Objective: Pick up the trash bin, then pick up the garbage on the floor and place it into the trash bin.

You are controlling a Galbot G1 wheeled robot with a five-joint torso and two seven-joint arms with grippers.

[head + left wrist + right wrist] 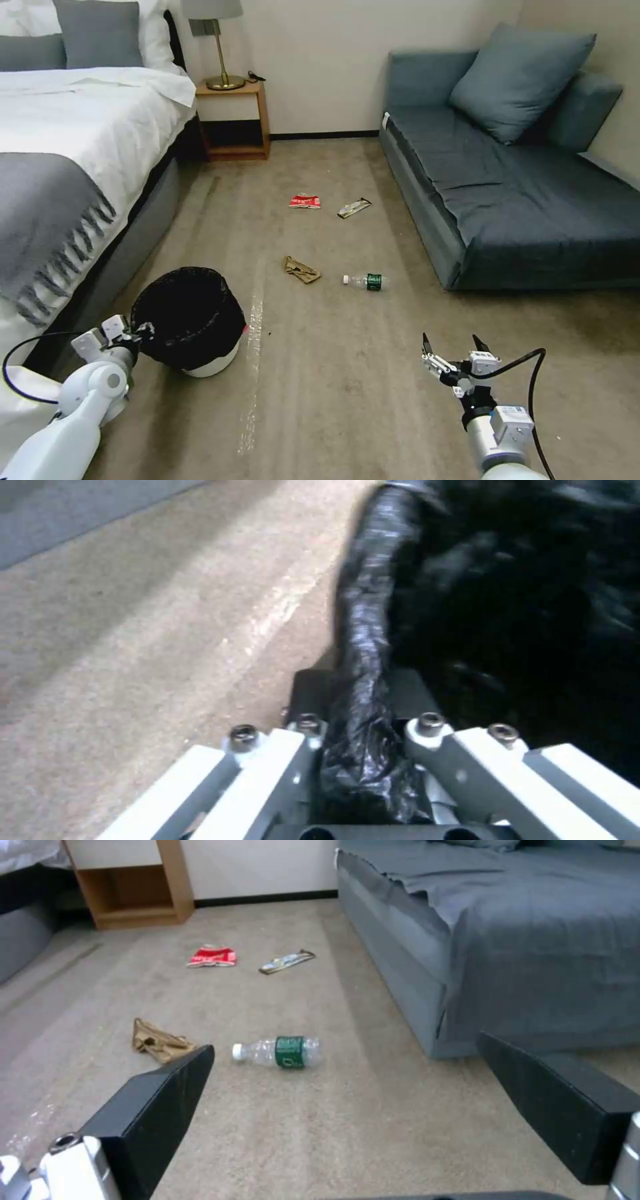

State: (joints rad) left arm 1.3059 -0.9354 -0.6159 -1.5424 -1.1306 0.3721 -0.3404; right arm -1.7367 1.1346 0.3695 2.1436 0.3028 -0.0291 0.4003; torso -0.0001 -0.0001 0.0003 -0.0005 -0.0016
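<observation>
Right gripper [453, 347] sits low at the near right of the head view, above bare carpet [347, 387], fingers spread wide and holding nothing. In the right wrist view its two black fingers [157, 1105] frame the floor ahead.

Left gripper [133, 331] at near left, beside the bed [60, 167]. It is clamped on the rim of the trash bin [213, 363]. In the left wrist view a bunched fold of the black bag [363, 680] runs between the fingers. The bin is white with a black liner and tilts slightly; whether its base is off the floor I cannot tell.

Garbage, all on the carpet between bed and sofa [507, 193], none in the bin:
- clear bottle [365, 281] with green label, on its side, nearest the right gripper, white cap toward the brown paper.
- crumpled brown paper [301, 269], just left of the bottle, apart from it.
- red-and-white wrapper [305, 201], farther back, toward the nightstand [233, 120].
- gold-and-black wrapper [354, 208], just right of the red one, not touching.

A strip of clear tape [252, 373] runs along the carpet to the right of the bin.
</observation>
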